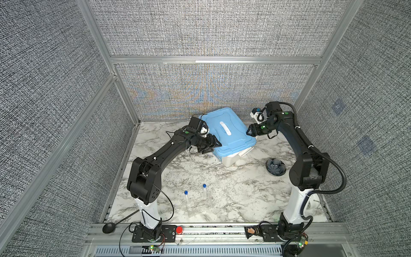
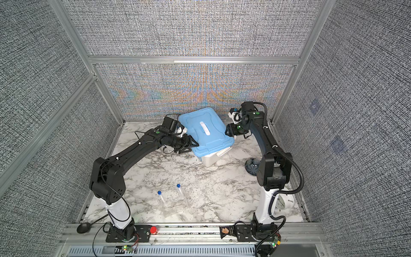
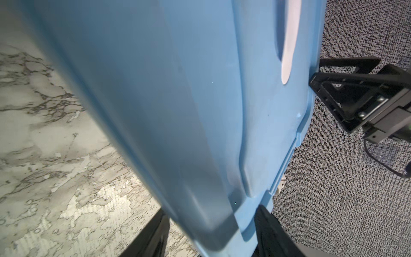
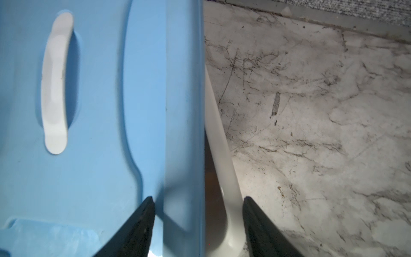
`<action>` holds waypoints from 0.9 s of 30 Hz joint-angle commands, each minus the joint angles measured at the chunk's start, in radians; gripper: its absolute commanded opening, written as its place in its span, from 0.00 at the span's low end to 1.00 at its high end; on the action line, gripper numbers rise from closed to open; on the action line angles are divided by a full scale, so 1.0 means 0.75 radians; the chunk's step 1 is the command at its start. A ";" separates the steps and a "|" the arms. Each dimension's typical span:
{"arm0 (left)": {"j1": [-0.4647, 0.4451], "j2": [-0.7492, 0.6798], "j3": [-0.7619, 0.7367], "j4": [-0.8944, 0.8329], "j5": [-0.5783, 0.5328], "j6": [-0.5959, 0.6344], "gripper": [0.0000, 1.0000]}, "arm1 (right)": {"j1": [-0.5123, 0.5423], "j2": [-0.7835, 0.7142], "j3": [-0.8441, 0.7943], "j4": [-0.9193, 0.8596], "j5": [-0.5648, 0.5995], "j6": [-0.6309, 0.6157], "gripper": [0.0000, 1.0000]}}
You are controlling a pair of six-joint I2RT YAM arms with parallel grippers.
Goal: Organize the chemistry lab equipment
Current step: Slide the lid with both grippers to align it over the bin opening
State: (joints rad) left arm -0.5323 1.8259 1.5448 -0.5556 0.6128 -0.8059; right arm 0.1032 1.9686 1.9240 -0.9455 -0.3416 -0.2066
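Straddling blue lid (image 1: 229,131): left jaws part open across one long edge, right jaws part open across opposite edge, one finger over lid top, other outside white box (image 1: 229,161) rim; whether either pinches, cannot tell. Lid askew over box. Blue-capped tube (image 1: 187,201), second tube (image 1: 206,195) beside it, front middle of bench (image 1: 240,191), well apart from box.

On the table (image 1: 244,195), a box (image 1: 229,161) sits at the centre of both top views, close to the back wall, with its lid (image 1: 229,131) over it. The left gripper (image 1: 215,148) is at the lid's left edge and the right gripper (image 1: 248,131) at its right edge. Below the box, at lower centre, one capped tube (image 1: 187,200) stands just left of another (image 1: 206,193). A small dish (image 1: 275,166) lies right of the box. A round clock (image 2: 284,201) at lower right is partly hidden behind the right arm's base.
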 commanded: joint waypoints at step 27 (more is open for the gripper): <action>0.113 -0.065 0.060 -0.063 -0.018 0.140 0.71 | -0.019 0.072 0.104 -0.140 0.121 -0.439 0.28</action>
State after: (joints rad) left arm -0.4610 1.7737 1.5764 -0.6033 0.5873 -0.7219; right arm 0.0914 2.0068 1.9999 -0.9848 -0.3283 -0.4892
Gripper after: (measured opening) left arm 0.715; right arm 0.275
